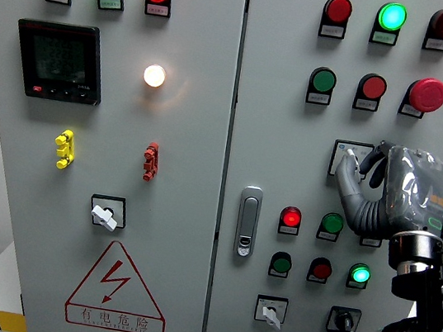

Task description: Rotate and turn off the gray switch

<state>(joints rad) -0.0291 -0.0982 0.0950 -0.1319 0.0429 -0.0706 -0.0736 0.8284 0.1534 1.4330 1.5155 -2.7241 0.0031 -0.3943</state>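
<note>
My hand: my right hand [385,186] is up on the panel, fingers [351,184] curled around the knob of the gray switch [349,158]. It looks like a grip, but my own fingers hide most of the knob, so I can't be sure how tight it is.
My other hand: I can't see my left hand at all.
Where the switch is: right under my fingertips, at the upper left edge of my hand, on its square plate.
Slip: if my hold is loose, I think my fingers will slide around the knob and it won't turn.
Half turn: if I stop too soon, the switch may sit in between and not be off.
Wrong button: the red mushroom button [426,94] is just above my hand, and the red light [290,218] and green button [331,224] sit just below it. A wide wrist swing could bump them.
Blind spot: my fingers cover most of the knob, but I can still see its tip and the marks above it.
</note>
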